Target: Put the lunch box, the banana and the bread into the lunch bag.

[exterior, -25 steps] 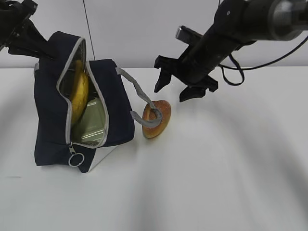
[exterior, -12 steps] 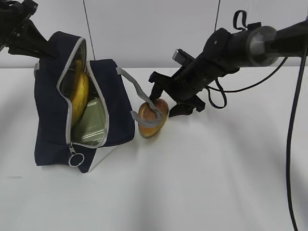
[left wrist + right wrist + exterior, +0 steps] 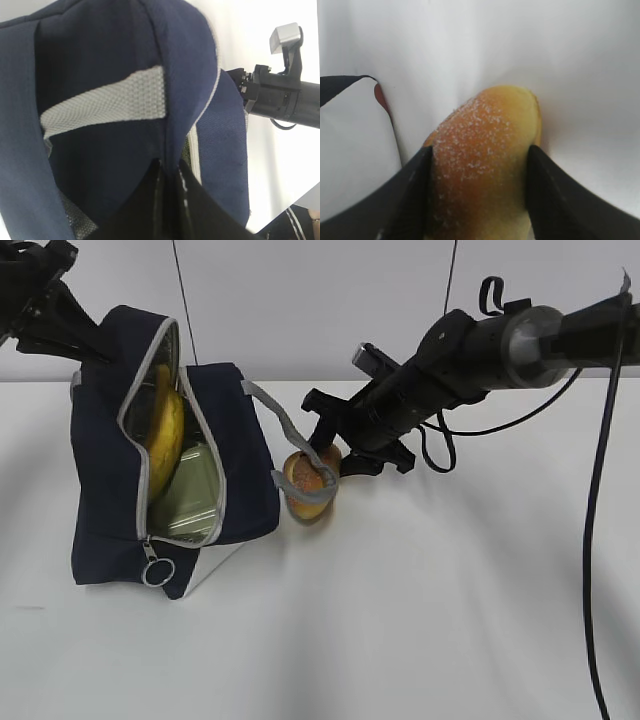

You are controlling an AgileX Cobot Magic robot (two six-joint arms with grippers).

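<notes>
The navy lunch bag (image 3: pixel 100 490) stands on the white table with its zipper wide open. The yellow banana (image 3: pixel 165 435) and the green-lidded lunch box (image 3: pixel 190 495) show inside it. My left gripper (image 3: pixel 97 348) is shut on the bag's top fabric and holds the flap up; in the left wrist view its jaws (image 3: pixel 170 172) pinch the navy cloth (image 3: pixel 100 55). The golden-brown bread (image 3: pixel 303 478) rests on the table just right of the bag, behind a grey strap (image 3: pixel 285 435). My right gripper (image 3: pixel 330 448) is closed on the bread (image 3: pixel 480 125), one finger pressed against each side.
The bag's metal ring pull (image 3: pixel 158 570) hangs at its lower front. Black cables (image 3: pixel 600 540) trail from the right arm at the right edge. The grey strap loop lies against the bread's front. White table (image 3: pixel 420 620) extends in front and to the right.
My right gripper came down and left from above the table onto the bread and closed around it. The bread shifted slightly left and tipped more upright. The left gripper and bag stayed still.
</notes>
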